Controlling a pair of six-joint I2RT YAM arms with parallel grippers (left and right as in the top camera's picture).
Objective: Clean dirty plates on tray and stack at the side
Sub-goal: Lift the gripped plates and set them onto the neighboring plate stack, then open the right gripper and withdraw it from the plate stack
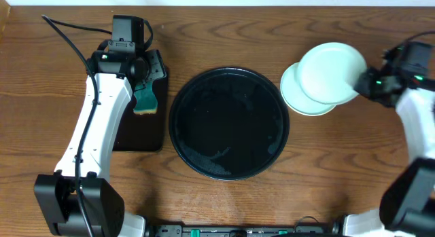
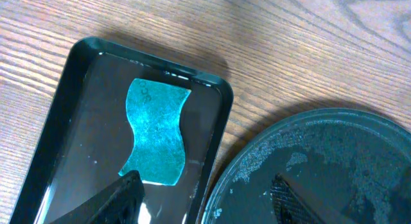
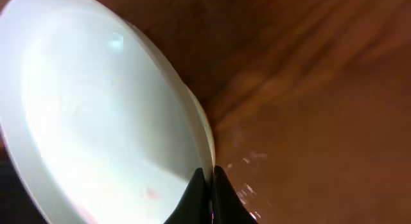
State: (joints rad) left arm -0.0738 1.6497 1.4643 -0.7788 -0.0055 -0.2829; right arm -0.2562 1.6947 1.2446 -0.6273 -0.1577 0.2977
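Right tool tight on plate rim

lower plate, right of the tray: mostly under top plate | rectangular tray, left of the tray: partly under left arm | right wrist view: blurred

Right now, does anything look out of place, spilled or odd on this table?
Two things. The large round glossy black tray carries patches of wet, foamy residue, clearest in the left wrist view. The pale round plate pinched at its rim by the right tool shows faint pinkish marks, possibly leftover sauce.
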